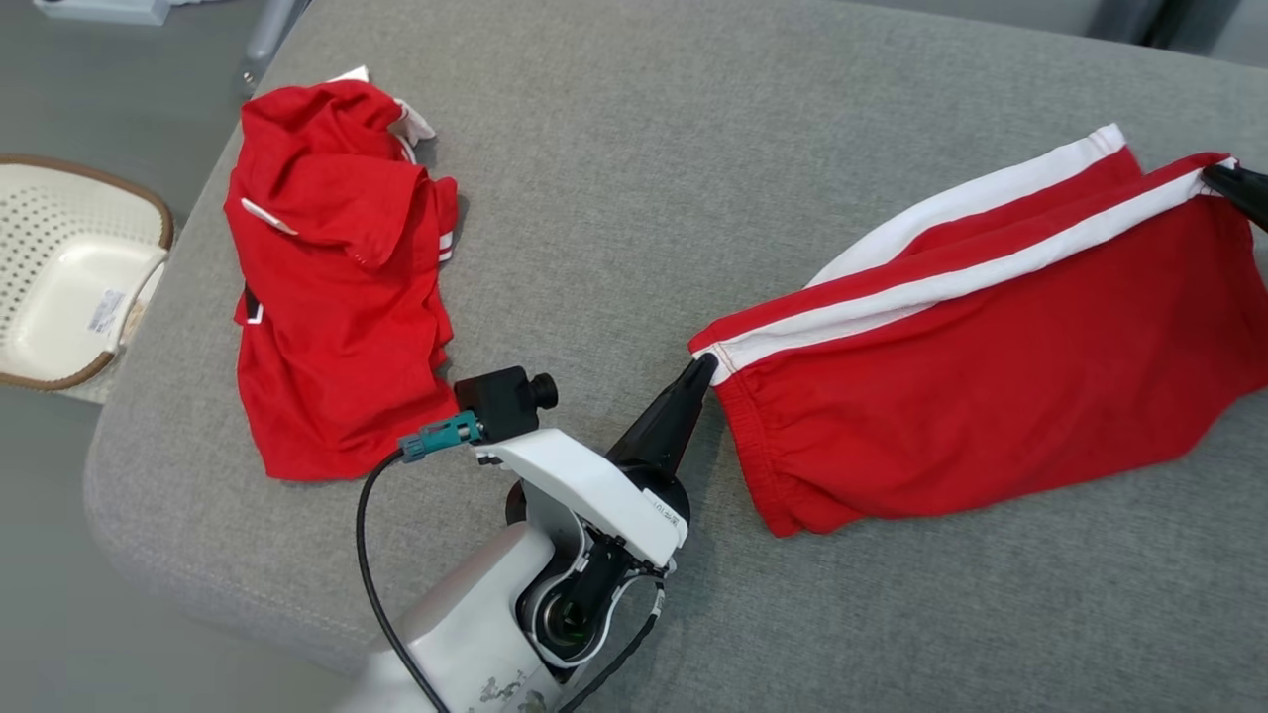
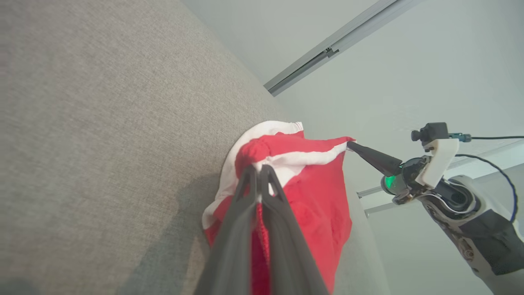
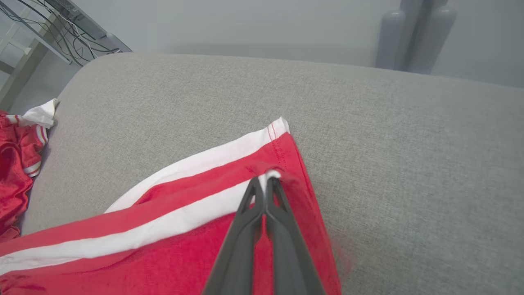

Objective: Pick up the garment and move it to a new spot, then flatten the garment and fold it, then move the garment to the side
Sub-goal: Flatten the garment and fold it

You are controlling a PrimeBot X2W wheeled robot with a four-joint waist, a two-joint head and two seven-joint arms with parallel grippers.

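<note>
The garment point(image 1: 991, 376) is a pair of red shorts with white side stripes, stretched out across the right half of the grey cushion point(image 1: 634, 178). My left gripper point(image 1: 701, 371) is shut on its far-left corner by the waistband. At the far right edge my right gripper point(image 1: 1223, 178) is shut on the striped hem corner. In the left wrist view the fingers pinch the cloth at my left gripper point(image 2: 258, 168), the shorts point(image 2: 319, 184) hang below, and the right gripper point(image 2: 352, 145) grips the opposite corner. The right wrist view has my right gripper point(image 3: 266, 180) pinching the white stripe of the shorts point(image 3: 163, 229).
A second red garment point(image 1: 337, 287) lies crumpled at the cushion's left end and appears again as a red heap point(image 3: 16, 164) in the right wrist view. A white perforated basket point(image 1: 69, 277) stands on the floor to the left. The cushion's rounded front-left edge runs close to my left arm.
</note>
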